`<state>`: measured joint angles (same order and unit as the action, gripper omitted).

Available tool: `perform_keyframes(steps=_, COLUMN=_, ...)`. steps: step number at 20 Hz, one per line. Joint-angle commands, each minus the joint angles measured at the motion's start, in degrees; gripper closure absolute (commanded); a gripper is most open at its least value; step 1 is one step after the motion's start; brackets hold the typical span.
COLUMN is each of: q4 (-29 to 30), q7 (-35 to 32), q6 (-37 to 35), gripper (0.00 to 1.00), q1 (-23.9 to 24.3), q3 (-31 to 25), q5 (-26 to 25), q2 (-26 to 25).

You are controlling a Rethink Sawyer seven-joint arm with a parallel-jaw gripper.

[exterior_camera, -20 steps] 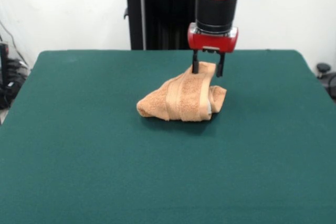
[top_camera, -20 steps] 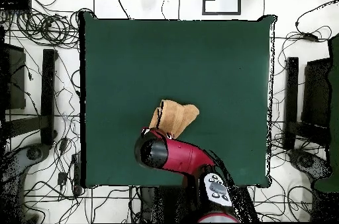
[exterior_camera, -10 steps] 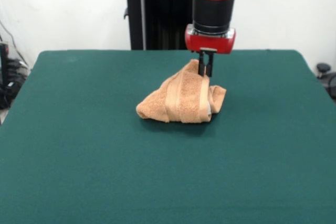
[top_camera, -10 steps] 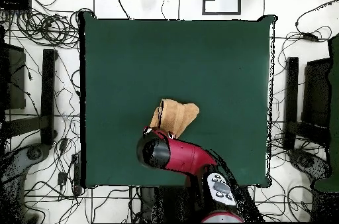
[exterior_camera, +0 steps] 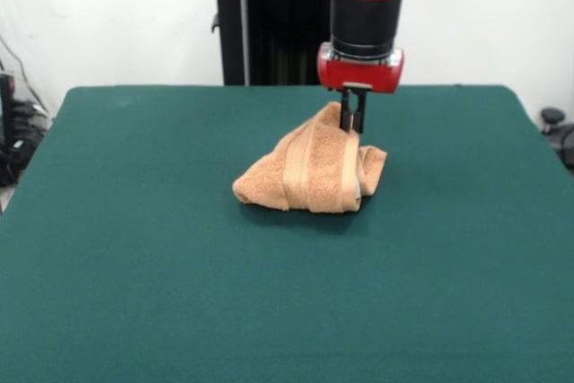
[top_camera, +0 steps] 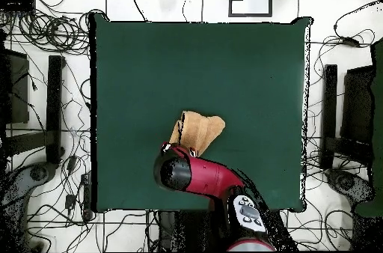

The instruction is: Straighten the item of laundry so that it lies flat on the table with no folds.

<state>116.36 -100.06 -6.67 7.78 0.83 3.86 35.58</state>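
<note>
The gripper (exterior_camera: 353, 121) is closed, its two dark fingers pinched together on the raised top corner of the orange-tan towel (exterior_camera: 312, 168). The towel sits bunched and folded in a peaked heap near the middle of the green table (exterior_camera: 134, 293).

Red-and-black arm upright, wrist vertical, pincer (exterior_camera: 352, 121) pointing straight down, its fingers pressed close together.

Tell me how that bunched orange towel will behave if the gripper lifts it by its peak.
The towel will probably hang limp and unfurl, since it already slumps in soft folds. It looks light, so the gripper, closed on its top edge, should raise it easily. Terry pile likely drags on the felt table rather than sliding.
</note>
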Motion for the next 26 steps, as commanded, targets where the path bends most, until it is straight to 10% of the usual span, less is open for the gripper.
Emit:
perform_keyframes(steps=1, q4=2.9, q7=-9.9, q6=-0.8, gripper=1.0, q1=-1.7, q3=-4.3, q5=0.2, q2=4.3)
perform_keyframes(steps=12, q4=-1.9, q7=-7.3, q6=-20.6, gripper=1.0, q1=-3.1, q3=-1.6, q5=1.6, q2=15.8)
perform_keyframes(steps=26, q4=3.1, q7=-4.3, q6=-7.9, gripper=1.0, q1=6.1, q3=-8.7, q5=-1.0, q2=10.7)
